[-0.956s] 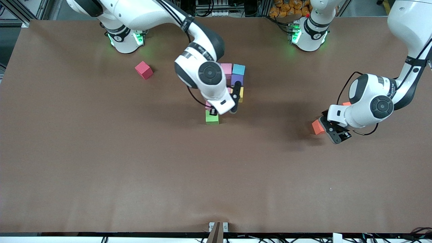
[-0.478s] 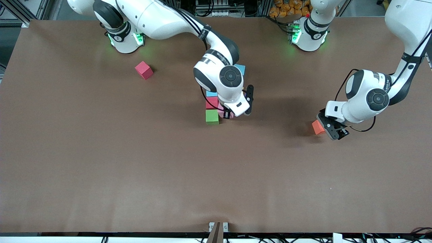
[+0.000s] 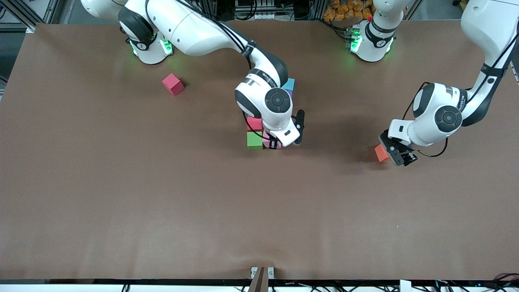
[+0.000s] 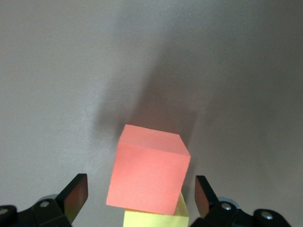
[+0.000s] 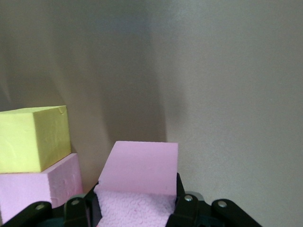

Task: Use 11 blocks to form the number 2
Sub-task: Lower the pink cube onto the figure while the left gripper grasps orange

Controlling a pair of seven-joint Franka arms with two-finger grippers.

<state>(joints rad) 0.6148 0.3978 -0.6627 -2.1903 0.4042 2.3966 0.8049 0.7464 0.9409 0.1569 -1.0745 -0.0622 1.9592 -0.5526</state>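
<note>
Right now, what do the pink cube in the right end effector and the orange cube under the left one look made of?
Pink cube: likely soft foam, matte; its cut face looks rough and porous, with no shine. Orange cube: probably the same foam, matte and smooth, with crisp edges and no gloss.

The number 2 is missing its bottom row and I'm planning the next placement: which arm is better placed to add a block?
The right. The right gripper is shut on a pink block right beside the green block. The left gripper is open around the orange block toward the table's end.
</note>
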